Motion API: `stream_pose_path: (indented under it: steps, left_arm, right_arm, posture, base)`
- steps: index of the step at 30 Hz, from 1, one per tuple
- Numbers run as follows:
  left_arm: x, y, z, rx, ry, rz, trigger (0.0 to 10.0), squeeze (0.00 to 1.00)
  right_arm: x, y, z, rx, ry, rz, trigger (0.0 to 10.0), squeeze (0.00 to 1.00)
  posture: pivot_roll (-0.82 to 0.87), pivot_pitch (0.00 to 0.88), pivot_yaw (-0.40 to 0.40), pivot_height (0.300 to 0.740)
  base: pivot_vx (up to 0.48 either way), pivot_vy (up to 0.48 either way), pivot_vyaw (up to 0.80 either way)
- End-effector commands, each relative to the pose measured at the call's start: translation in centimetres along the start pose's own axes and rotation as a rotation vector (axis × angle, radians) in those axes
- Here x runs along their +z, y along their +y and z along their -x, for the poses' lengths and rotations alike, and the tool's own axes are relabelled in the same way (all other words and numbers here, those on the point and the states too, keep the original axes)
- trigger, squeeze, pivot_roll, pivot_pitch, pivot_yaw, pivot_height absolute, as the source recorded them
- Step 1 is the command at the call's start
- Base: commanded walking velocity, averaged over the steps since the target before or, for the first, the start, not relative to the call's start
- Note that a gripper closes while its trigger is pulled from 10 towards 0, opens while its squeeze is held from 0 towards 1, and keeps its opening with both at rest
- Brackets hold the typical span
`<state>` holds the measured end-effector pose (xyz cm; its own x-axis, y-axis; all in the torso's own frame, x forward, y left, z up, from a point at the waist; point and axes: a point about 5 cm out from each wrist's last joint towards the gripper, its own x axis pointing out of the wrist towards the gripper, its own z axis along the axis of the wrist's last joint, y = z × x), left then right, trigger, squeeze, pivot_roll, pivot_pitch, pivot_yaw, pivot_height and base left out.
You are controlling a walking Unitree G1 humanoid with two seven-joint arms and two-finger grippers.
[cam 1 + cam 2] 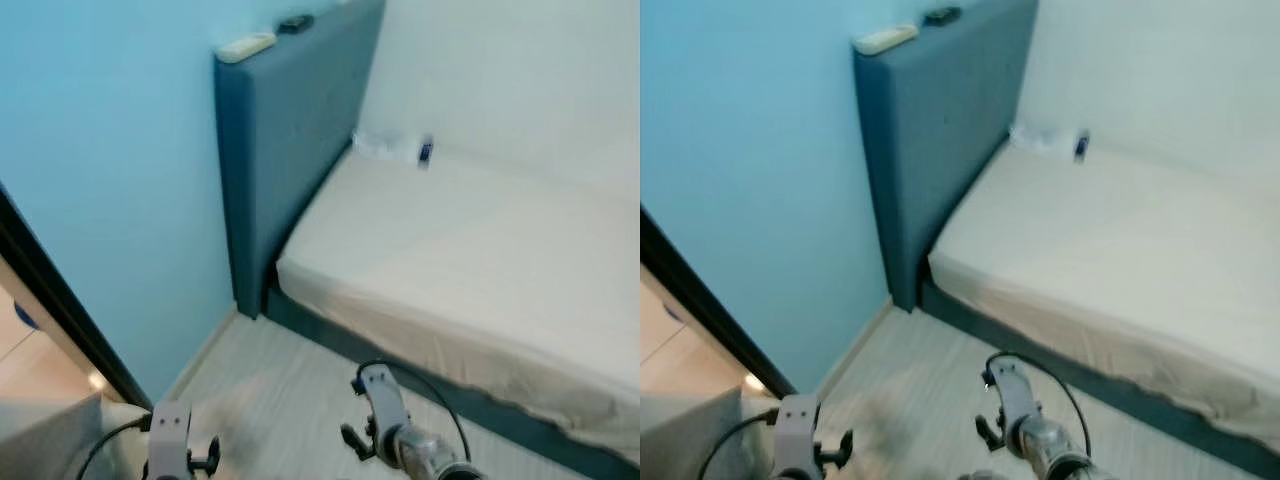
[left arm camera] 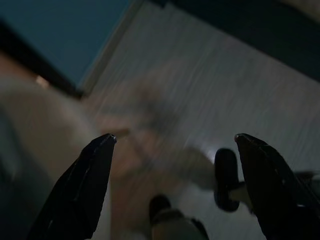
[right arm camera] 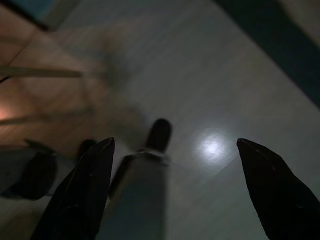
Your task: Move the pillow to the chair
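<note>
Both arms hang low over the floor (image 1: 270, 390), left end effector (image 2: 172, 142) and right end effector (image 3: 175, 145) spread wide, grasping nothing; beyond, a bare mattress (image 1: 480, 260); remote (image 1: 245, 46) on the headboard's (image 1: 285, 140) top edge

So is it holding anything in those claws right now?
No, nothing. The left gripper and right gripper are both open, hanging above the floor.

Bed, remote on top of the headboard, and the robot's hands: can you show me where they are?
bed (image 1: 470, 250): left eye view, middle of the mattress.
remote (image 1: 246, 46): left eye view, its middle.
left hand (image 2: 175, 137): left wrist view, between fingertips.
right hand (image 3: 175, 141): right wrist view, between fingertips.
</note>
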<state>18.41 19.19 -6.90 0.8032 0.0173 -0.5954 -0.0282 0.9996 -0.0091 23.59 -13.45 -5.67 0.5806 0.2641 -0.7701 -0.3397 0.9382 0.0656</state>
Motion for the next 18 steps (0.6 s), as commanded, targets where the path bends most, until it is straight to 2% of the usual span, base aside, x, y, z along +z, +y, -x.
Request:
stream_pose_path:
  steps: [1,2,3,4,9,18]
  left_arm:
    - [-1.1,-0.2,0.3,0.001,0.057,-0.033,10.0,1.00]
    - [-1.1,-0.2,0.3,0.001,0.057,-0.033,10.0,1.00]
    - [-1.2,-0.3,0.3,0.004,0.067,-0.031,10.0,0.75]
    - [-1.3,-0.3,0.3,0.008,0.076,-0.030,10.0,0.00]
    - [-1.5,-0.6,0.3,0.006,0.099,-0.031,10.0,0.00]
    - [-2.6,-0.5,0.8,0.045,0.149,-0.026,10.0,0.00]
  right_arm:
    - [-0.2,-0.1,0.1,-0.003,0.002,-0.016,10.0,1.00]
    - [-0.2,-0.1,0.1,-0.003,0.002,-0.016,10.0,1.00]
    - [-0.2,-0.1,0.1,-0.003,0.001,-0.016,10.0,1.00]
    - [-0.2,-0.1,0.1,-0.003,0.001,-0.016,10.0,1.00]
    - [-0.1,-0.2,0.1,0.000,0.009,0.013,10.0,1.00]
    - [0.0,-0.4,0.1,-0.011,0.007,0.004,10.0,1.00]
  posture:
    - [0.08,0.100,-0.101,0.740]
    - [0.08,0.100,-0.101,0.740]
    - [0.08,0.097,-0.105,0.740]
    - [0.07,0.092,-0.110,0.740]
    - [0.07,0.080,-0.122,0.740]
    - [0.07,0.076,-0.113,0.740]
  base:
    - [0.000,0.000,-0.61]
    - [0.000,0.000,-0.61]
    - [0.000,0.000,-0.61]
    - [0.000,0.000,-0.63]
    - [0.000,0.000,-0.63]
    - [0.000,0.000,-0.64]
